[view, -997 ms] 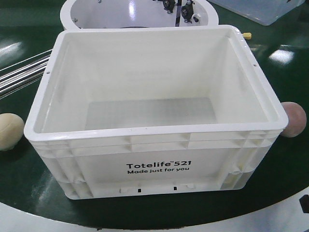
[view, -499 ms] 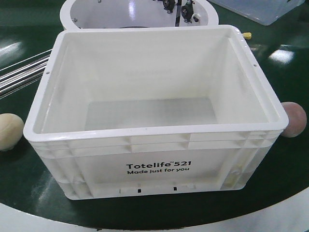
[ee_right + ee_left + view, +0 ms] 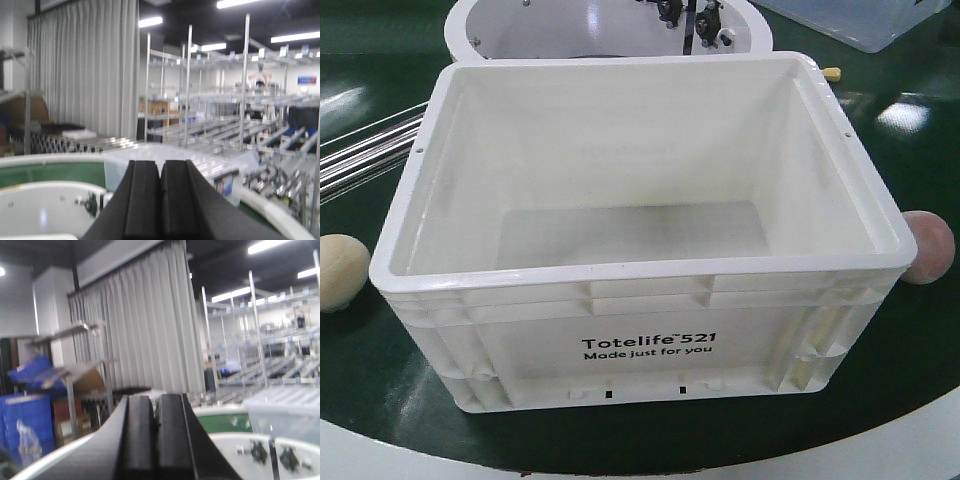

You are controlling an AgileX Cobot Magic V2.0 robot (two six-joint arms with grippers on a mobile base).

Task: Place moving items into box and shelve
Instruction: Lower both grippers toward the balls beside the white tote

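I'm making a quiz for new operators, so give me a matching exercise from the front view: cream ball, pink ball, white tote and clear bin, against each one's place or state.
1 cream ball
2 pink ball
3 white tote
4 clear bin

A empty inside
B far back, picture's right
C beside the tote, picture's left
D beside the tote, picture's right, partly hidden by its rim

Pairs: 1-C, 2-D, 3-A, 4-B

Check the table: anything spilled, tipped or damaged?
Nothing stands out. The white Totelife tote stands upright, empty and intact on the green table. The cream ball and pink ball rest on the table either side of it. The left gripper and right gripper are shut, holding nothing.
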